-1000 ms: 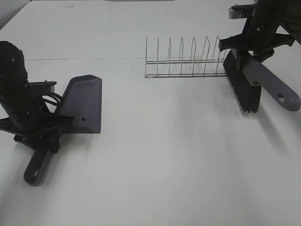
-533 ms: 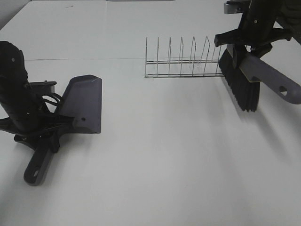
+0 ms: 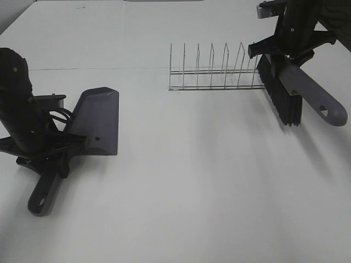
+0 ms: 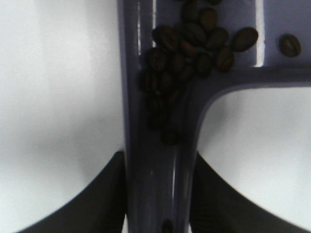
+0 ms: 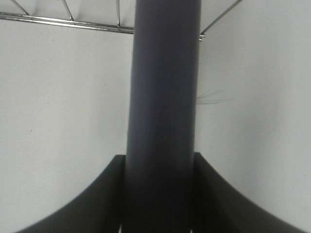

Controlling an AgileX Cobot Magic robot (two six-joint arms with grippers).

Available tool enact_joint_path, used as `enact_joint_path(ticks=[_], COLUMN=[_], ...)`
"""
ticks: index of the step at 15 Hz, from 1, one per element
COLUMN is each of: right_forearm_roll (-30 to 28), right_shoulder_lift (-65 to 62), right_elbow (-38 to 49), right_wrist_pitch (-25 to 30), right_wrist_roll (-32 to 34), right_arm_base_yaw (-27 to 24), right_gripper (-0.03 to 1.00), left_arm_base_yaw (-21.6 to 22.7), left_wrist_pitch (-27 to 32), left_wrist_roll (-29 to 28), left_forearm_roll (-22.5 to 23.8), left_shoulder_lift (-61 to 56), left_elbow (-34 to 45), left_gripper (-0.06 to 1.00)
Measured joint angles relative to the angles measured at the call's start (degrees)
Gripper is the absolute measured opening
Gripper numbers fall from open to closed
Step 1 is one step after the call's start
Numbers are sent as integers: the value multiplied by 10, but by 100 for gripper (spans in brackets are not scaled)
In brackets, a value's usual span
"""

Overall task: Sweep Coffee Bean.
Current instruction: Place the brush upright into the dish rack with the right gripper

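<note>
The grey-purple dustpan (image 3: 100, 121) lies flat on the white table at the left, its handle (image 3: 44, 193) pointing toward the near edge. My left gripper (image 3: 54, 154) is shut on that handle (image 4: 156, 184). In the left wrist view several coffee beans (image 4: 187, 46) are heaped inside the pan where it meets the handle. At the far right my right gripper (image 3: 289, 53) is shut on a brush (image 3: 315, 98), whose black bristles (image 3: 282, 101) hang just above the table. The right wrist view shows the brush handle (image 5: 163, 97) between the dark fingers (image 5: 109, 199).
A wire dish rack (image 3: 214, 74) stands at the back centre, its right end close to the bristles; the rack (image 5: 68, 20) also shows in the right wrist view. The white table (image 3: 197, 181) stretches between the dustpan and the brush.
My right gripper has carried the brush a little farther back and toward the rack, swinging its handle. The left arm and the dustpan have not moved.
</note>
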Motion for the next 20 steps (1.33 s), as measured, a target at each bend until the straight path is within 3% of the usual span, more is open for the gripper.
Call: enact_joint_path(ticks=[8, 15, 20], right_forearm_roll=[1, -4, -3], right_shoulder_lift=[21, 100, 108], right_elbow=[-1, -133, -147], right_wrist_pitch=[-78, -82, -78], right_wrist_roll=[0, 10, 10], right_arm_base_yaw=[0, -1, -1], right_gripper=[28, 28, 28], left_arm_base_yaw=[0, 0, 0], left_wrist_pitch=[0, 1, 1], left_wrist_roll=[0, 0, 0], left_forearm_roll=[0, 0, 0], left_shoulder_lift=[0, 0, 0], left_elbow=[0, 0, 0], left_gripper=[32, 32, 32])
